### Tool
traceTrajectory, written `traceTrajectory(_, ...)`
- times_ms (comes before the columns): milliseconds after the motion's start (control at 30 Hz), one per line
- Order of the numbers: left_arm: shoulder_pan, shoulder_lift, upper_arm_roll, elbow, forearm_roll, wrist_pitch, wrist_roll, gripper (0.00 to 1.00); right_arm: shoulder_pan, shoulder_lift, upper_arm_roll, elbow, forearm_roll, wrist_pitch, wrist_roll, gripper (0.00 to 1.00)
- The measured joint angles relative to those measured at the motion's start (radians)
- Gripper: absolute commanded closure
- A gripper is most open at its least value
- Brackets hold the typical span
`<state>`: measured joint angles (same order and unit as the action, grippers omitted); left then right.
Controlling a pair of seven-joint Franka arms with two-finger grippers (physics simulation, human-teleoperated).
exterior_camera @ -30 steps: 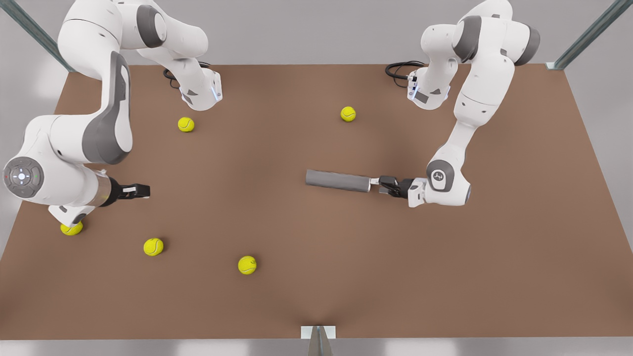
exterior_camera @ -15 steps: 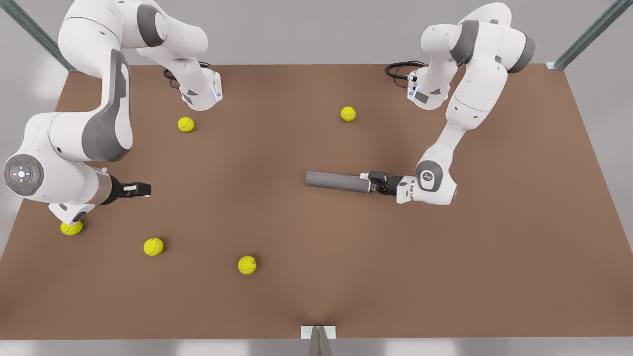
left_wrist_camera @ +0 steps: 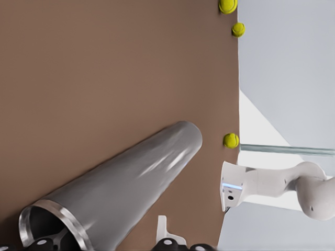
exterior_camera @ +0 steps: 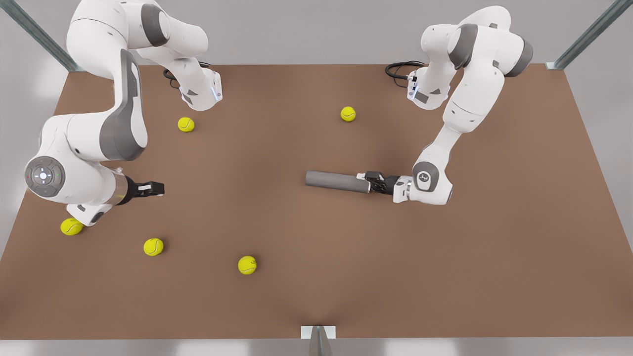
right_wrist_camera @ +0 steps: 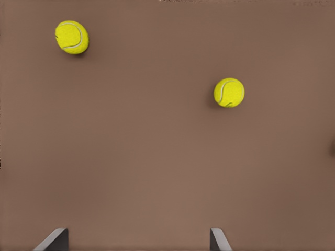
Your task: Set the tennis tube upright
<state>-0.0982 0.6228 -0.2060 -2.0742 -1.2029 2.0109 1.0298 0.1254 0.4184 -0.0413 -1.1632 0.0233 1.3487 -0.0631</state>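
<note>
One grey tennis tube point(exterior_camera: 338, 181) lying flat, metal-rimmed | left pincer point(exterior_camera: 370, 179) state unclear | right pincer point(exterior_camera: 157, 188) spread

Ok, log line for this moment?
tube lying flat | left gripper at its open end | right gripper open, waiting | upright: not yet

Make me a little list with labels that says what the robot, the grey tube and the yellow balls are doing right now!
tube: the tennis tube lies on its side on the brown table, not upright yet
left gripper: the left gripper is at the tube's open, metal-rimmed end, on the front view's right
right gripper: the right gripper is open, holds nothing, waits above the table on the front view's left
balls: five yellow tennis balls lie scattered, none touching the tube
nearest ball to right gripper: tennis ball
</note>
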Motion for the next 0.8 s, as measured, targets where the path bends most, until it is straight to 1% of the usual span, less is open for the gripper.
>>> traceTrajectory(67, 0.000, 0.001, -0.004, 0.000, 0.000, 0.001, 0.002, 0.30, 0.006, -0.004, 0.000, 0.003, -0.003, 0.003, 0.002, 0.00)
traceTrajectory(133, 0.000, 0.001, -0.006, 0.000, 0.000, 0.002, 0.004, 0.34, 0.008, -0.004, 0.000, 0.004, -0.002, 0.005, 0.003, 0.00)
traceTrajectory(200, 0.000, 0.001, -0.007, 0.001, 0.002, 0.002, 0.006, 0.42, 0.009, -0.003, 0.001, 0.003, -0.001, 0.007, 0.005, 0.00)
traceTrajectory(267, 0.000, 0.001, -0.007, 0.001, 0.004, 0.003, 0.007, 0.44, 0.007, -0.003, 0.001, 0.002, 0.000, 0.007, 0.006, 0.00)
traceTrajectory(300, 0.000, 0.001, -0.007, 0.004, 0.005, 0.003, 0.008, 0.50, 0.007, -0.003, 0.001, 0.001, 0.000, 0.007, 0.007, 0.00)
traceTrajectory(400, 0.000, 0.000, -0.007, 0.008, 0.007, 0.002, 0.008, 0.52, 0.007, -0.003, 0.001, -0.001, 0.001, 0.006, 0.008, 0.00)
traceTrajectory(500, 0.001, -0.002, -0.007, 0.009, 0.008, 0.000, 0.008, 0.56, 0.007, -0.002, 0.002, -0.004, 0.001, 0.004, 0.009, 0.00)
traceTrajectory(567, 0.002, -0.002, -0.007, 0.009, 0.010, 0.000, 0.008, 0.63, 0.007, -0.001, 0.002, -0.004, 0.001, 0.003, 0.010, 0.00)
traceTrajectory(733, 0.002, -0.009, -0.006, 0.009, 0.028, -0.001, 0.007, 0.69, 0.002, -0.007, 0.001, -0.003, 0.002, -0.007, 0.009, 0.00)
traceTrajectory(800, 0.002, -0.016, -0.006, 0.009, 0.039, -0.001, 0.006, 0.69, 0.003, -0.009, 0.002, -0.003, 0.002, -0.014, 0.009, 0.00)
